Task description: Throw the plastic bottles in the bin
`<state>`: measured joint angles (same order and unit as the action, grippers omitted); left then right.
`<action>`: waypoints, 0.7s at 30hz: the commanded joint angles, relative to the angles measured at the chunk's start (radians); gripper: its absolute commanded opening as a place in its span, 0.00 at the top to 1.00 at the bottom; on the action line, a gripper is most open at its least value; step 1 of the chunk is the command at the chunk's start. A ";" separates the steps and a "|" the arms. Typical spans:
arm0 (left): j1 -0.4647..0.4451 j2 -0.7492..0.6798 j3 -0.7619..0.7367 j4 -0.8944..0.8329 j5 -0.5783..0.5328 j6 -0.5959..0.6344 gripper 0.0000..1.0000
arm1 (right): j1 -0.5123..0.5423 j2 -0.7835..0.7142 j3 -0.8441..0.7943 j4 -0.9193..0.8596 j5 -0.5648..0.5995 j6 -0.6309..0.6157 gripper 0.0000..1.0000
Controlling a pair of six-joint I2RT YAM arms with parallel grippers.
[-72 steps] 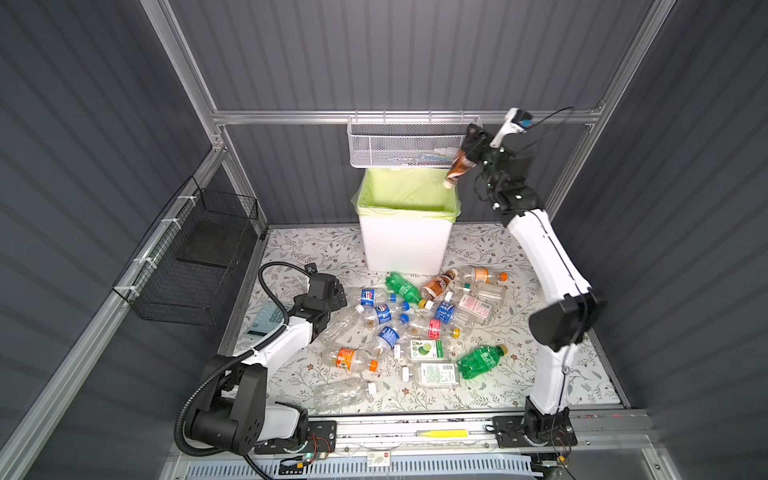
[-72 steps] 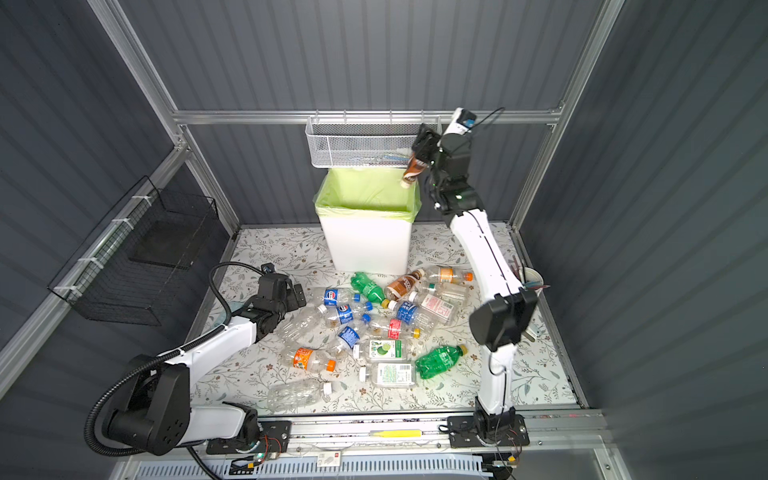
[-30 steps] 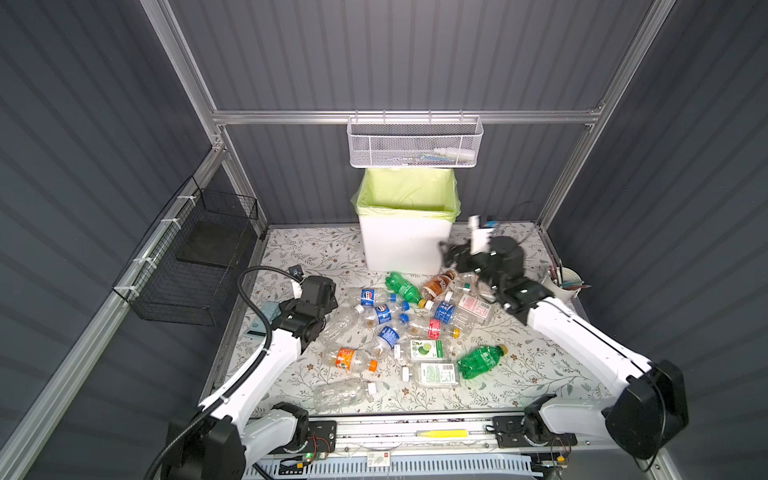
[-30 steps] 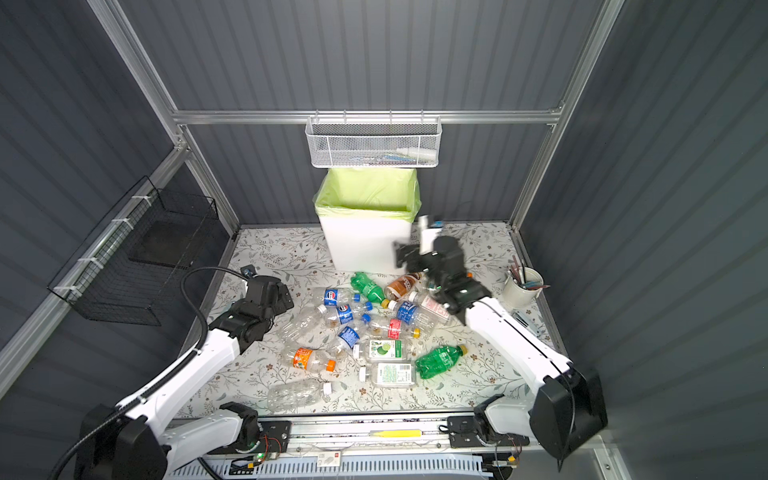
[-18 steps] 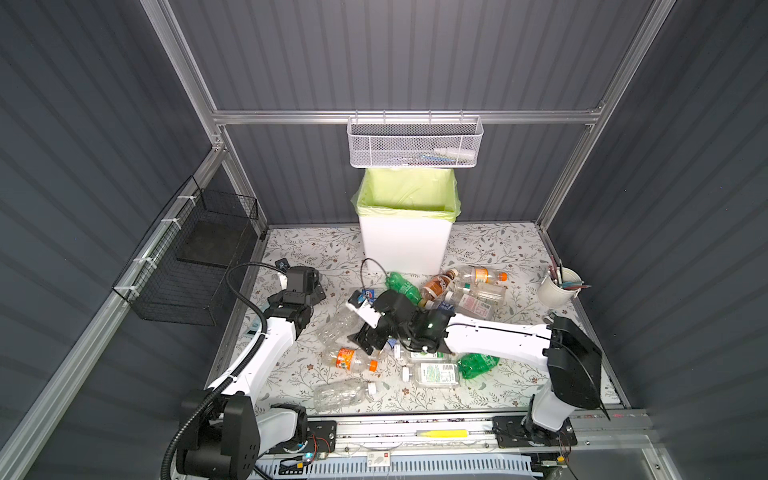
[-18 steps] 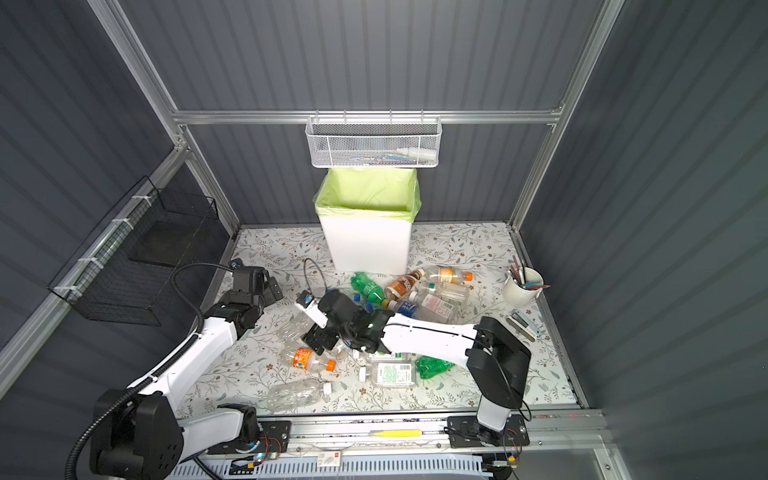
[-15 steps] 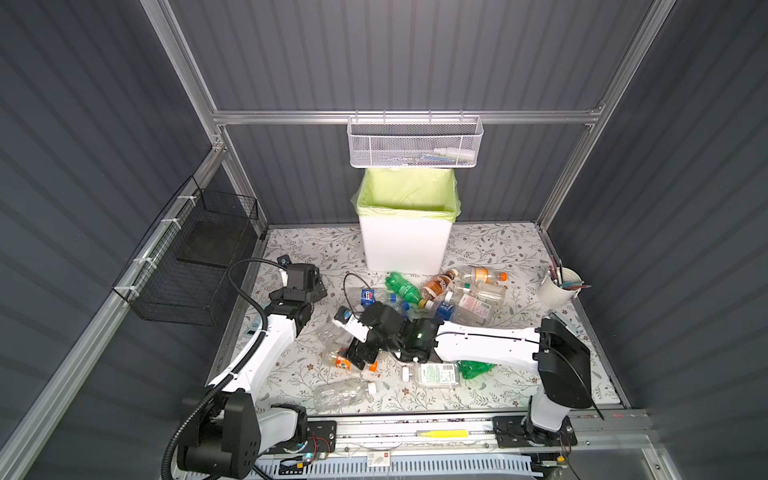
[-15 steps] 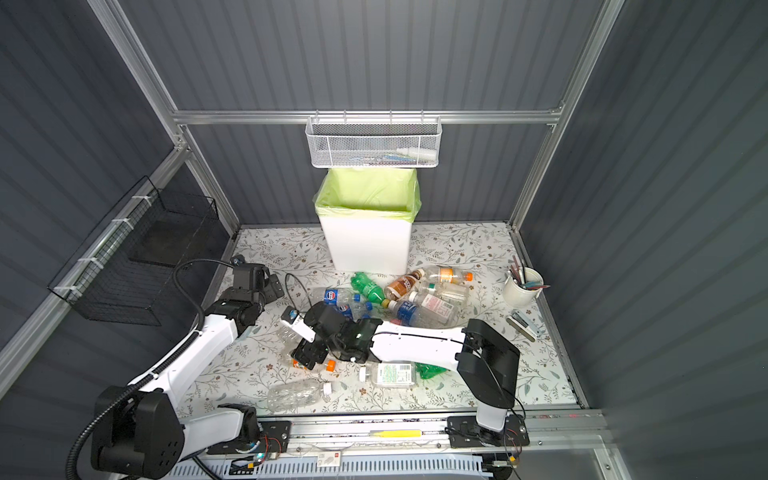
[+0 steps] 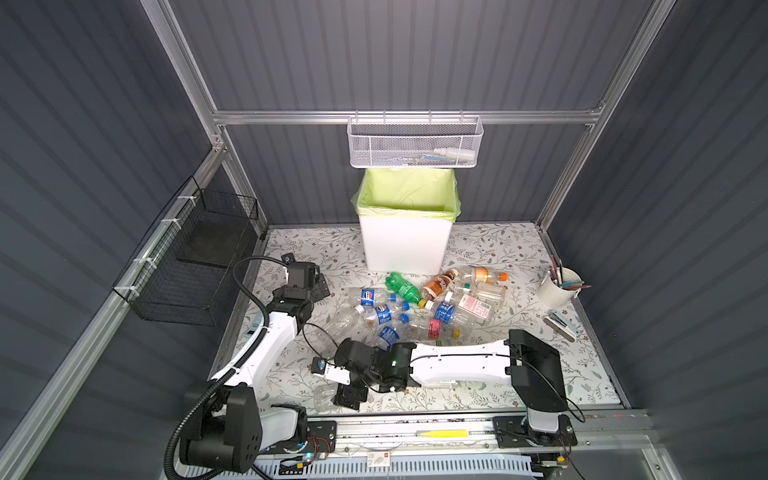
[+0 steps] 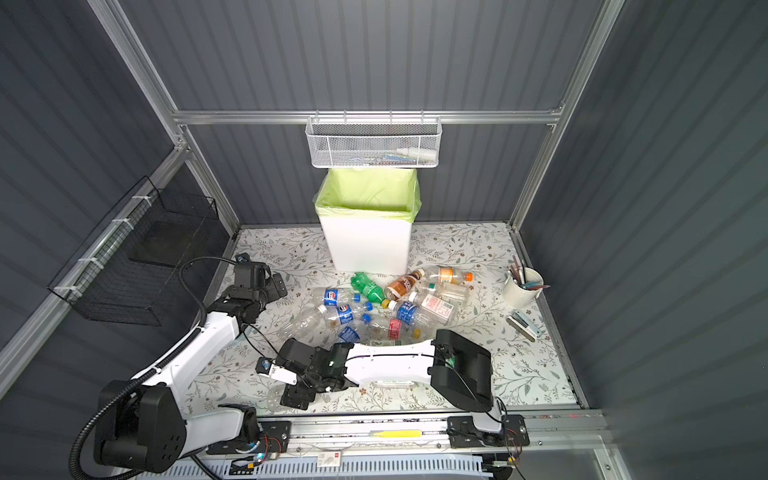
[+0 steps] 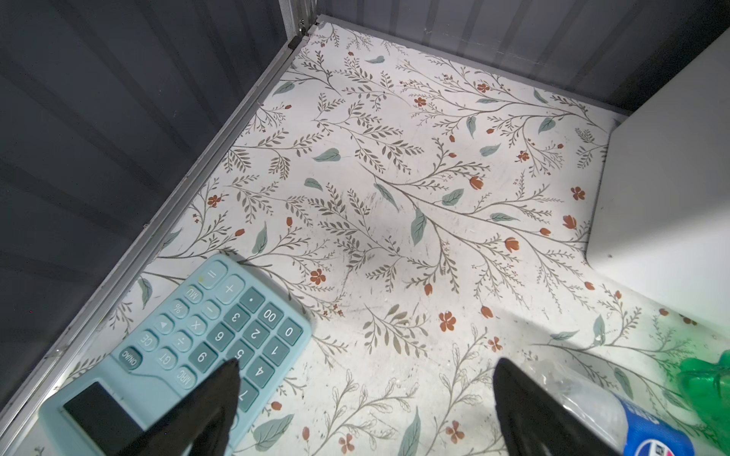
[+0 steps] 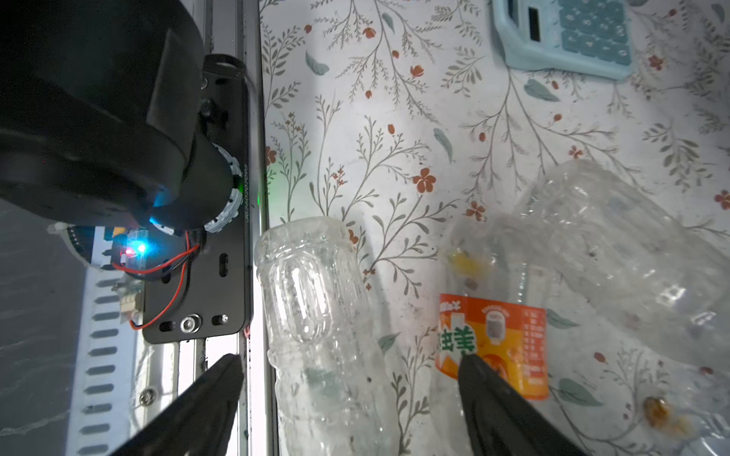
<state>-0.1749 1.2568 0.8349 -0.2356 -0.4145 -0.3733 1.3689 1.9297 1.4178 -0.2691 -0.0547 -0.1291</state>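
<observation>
Where the right gripper (image 9: 347, 395) hangs in both top views, a clear bottle (image 9: 321, 400) lies beneath it, far from the bin (image 9: 405, 245), with the other bottles (image 9: 384, 312) heaped between. Left wrist: left gripper (image 11: 365, 367) wide, empty, calculator (image 11: 177, 347) beside. Right wrist: jaws apart, nothing gripped, the bottle's long axis running between them; orange-labelled bottle (image 12: 493, 323) just beside.

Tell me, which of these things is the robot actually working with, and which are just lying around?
Part of the job: plastic bottles, bin.
Just lying about: calculator, cup of pens, white mesh basket, black wire basket.
</observation>
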 commanded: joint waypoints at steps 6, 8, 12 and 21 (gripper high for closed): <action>0.005 -0.008 -0.001 0.018 0.017 0.012 0.00 | 0.009 0.107 0.123 -0.171 -0.013 -0.054 0.13; 0.006 -0.008 -0.003 0.018 0.016 0.012 0.00 | 0.014 0.124 0.141 -0.192 -0.021 -0.065 0.13; 0.006 -0.009 -0.006 0.015 0.009 0.010 0.00 | 0.025 0.164 0.185 -0.251 -0.024 -0.097 0.13; 0.006 -0.011 -0.013 0.015 0.001 0.007 0.00 | 0.029 0.243 0.261 -0.336 -0.005 -0.132 0.18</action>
<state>-0.1749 1.2568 0.8345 -0.2230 -0.4068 -0.3733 1.3952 2.1517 1.6402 -0.5426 -0.0639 -0.2394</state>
